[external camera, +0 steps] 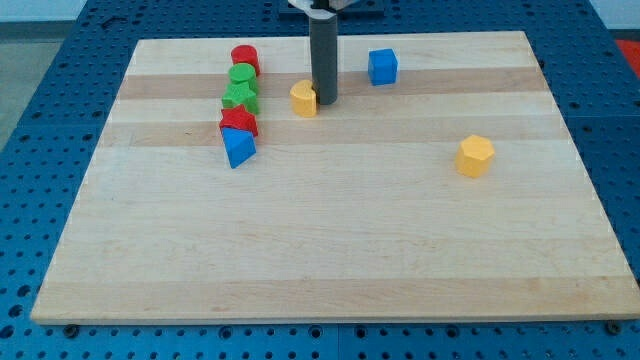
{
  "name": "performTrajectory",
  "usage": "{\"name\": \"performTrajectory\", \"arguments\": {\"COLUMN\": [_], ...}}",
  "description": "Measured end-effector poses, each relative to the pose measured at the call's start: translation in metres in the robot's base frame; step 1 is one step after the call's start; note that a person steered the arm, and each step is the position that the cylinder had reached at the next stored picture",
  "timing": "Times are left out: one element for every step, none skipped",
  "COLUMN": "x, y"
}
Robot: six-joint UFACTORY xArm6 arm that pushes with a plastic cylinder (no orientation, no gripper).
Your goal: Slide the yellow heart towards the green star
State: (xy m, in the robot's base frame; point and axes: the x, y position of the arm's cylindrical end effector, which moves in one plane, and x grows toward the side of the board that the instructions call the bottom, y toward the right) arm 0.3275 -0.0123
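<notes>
My tip [325, 102] rests just at three o'clock of the yellow heart [303, 98], ready to push; no hand exists to open. Next, shove toward nine o'clock, to the green star [240, 97] nearby.

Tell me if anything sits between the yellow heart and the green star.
Nothing visible does. My tip rests at the yellow heart's right side in the view, and bare board separates the heart from the green star to its left.

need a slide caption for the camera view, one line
My tip sits just right of the yellow heart block, with the green star block further left on the wooden board.
</notes>
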Motion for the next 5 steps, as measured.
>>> {"name": "performTrajectory", "arguments": {"x": [0.001, 0.001, 0.001, 0.001, 0.013], "y": [0.0, -0.004, -0.006, -0.006, 0.023]}}
